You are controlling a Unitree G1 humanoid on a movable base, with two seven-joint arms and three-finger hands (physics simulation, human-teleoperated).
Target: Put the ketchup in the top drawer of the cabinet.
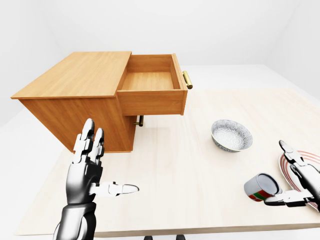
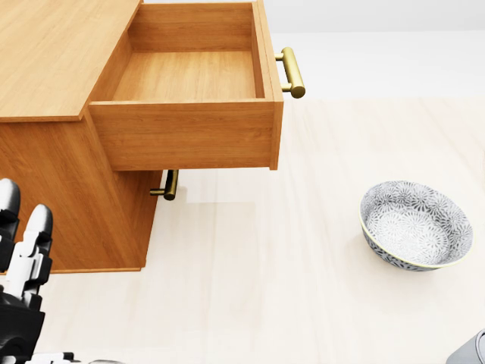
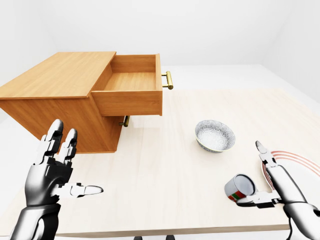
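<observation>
The ketchup [image 1: 262,187] is a small grey container with a red and green label. It lies on its side at the lower right of the light wooden table [image 1: 180,170]. My right hand [image 1: 276,173] is open just right of it, thumb under its base and fingers raised above it, not closed round it. The wooden cabinet [image 1: 75,75] stands at the upper left. Its top drawer [image 2: 189,76] is pulled open and empty, with a brass handle [image 2: 292,71]. My left hand [image 1: 111,157] is open and empty at the lower left, below the cabinet.
A patterned grey bowl [image 1: 231,135] stands on the table between the drawer and the ketchup. A red-striped plate [image 3: 300,159] lies at the right edge under my right hand. The lower drawer is shut, and its brass handle [image 2: 170,185] shows below the open drawer.
</observation>
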